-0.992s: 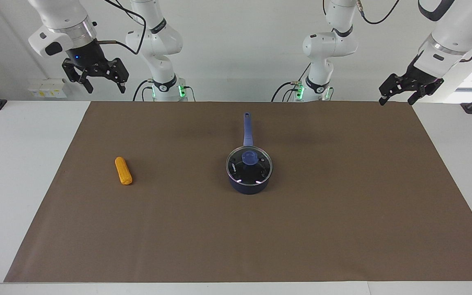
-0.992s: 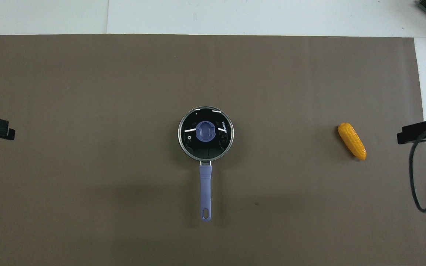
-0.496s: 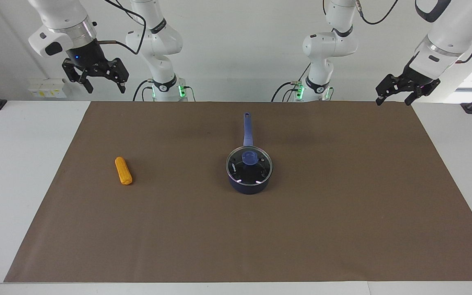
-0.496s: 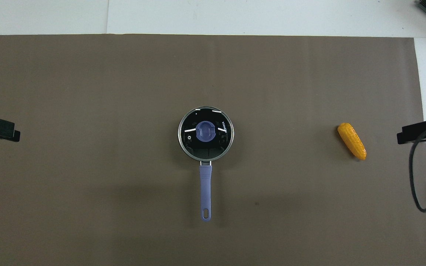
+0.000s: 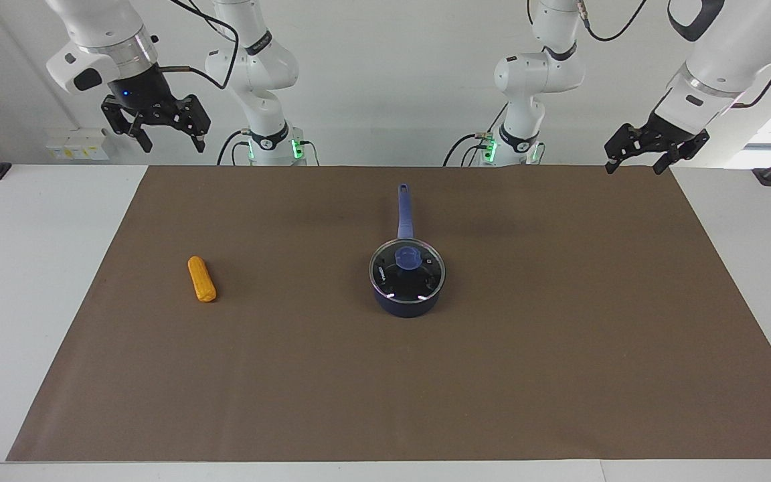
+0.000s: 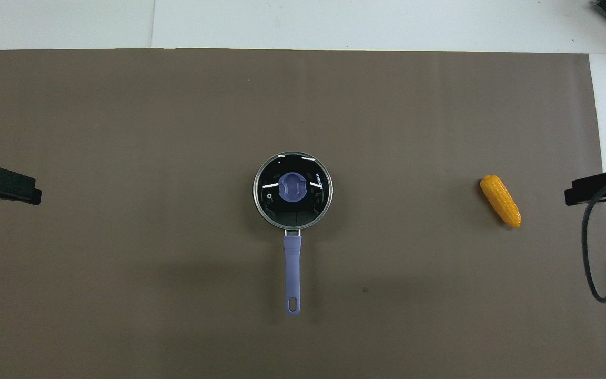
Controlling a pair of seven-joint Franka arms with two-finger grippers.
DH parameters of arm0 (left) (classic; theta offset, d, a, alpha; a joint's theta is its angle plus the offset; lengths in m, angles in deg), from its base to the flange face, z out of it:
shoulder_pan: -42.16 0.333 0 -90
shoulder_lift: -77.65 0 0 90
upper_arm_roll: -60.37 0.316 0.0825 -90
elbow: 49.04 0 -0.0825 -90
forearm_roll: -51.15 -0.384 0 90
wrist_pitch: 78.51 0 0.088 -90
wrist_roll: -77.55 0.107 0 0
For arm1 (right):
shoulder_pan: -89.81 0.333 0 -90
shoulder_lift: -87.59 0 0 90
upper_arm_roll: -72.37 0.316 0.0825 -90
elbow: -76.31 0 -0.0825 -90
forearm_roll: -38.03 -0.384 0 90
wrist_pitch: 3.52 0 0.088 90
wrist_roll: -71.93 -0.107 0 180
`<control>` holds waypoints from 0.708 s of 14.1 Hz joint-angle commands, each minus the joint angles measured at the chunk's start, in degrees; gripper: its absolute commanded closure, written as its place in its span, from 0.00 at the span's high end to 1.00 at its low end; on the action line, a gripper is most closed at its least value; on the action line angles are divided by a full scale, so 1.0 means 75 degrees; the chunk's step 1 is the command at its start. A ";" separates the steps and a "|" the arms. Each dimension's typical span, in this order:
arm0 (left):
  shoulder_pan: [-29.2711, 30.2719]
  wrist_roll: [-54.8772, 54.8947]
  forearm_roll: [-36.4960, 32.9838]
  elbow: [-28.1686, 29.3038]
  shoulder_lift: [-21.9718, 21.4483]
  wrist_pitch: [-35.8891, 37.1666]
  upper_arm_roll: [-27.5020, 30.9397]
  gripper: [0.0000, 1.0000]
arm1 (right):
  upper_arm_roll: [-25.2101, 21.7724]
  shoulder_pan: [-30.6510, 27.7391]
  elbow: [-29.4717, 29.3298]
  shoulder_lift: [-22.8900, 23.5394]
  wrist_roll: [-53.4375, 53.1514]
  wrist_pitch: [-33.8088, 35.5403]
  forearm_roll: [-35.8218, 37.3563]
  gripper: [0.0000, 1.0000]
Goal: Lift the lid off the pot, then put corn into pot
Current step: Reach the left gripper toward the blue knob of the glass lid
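Brown matting (image 5: 559, 335) covers the white bench (image 5: 24, 268), and at its middle the pot (image 5: 407, 302) is seen with the lid (image 5: 407, 270) seated on it, handle pointed toward the robots. Well apart, toward the right arm's end, the corn (image 5: 201, 279) is laid flat. Both the left pincer (image 5: 636, 161) and the right pincer (image 5: 170, 141) are held high with fingers apparently spread, nothing grasped.

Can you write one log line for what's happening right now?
lid: on pot | corn: on mat | left tool: open, raised | right tool: open, raised
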 commanded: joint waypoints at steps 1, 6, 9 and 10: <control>-0.0285 0.0073 -0.0156 0.0400 -0.0106 -0.0250 0.0072 1.00 | 0.0010 -0.0077 -0.0071 0.0036 0.0165 -0.0054 -0.0129 1.00; -0.0859 0.0062 -0.0144 0.0835 -0.0048 -0.0800 0.0060 1.00 | 0.0010 -0.0077 -0.0071 0.0036 0.0165 -0.0054 -0.0129 1.00; -0.1139 0.0050 -0.0133 0.1011 0.0046 -0.1164 0.0060 1.00 | 0.0010 -0.0077 -0.0071 0.0036 0.0153 -0.0054 -0.0129 1.00; -0.1257 0.0050 -0.0144 0.1034 0.0104 -0.1234 0.0060 1.00 | 0.0010 -0.0077 -0.0071 0.0036 0.0153 -0.0054 -0.0129 1.00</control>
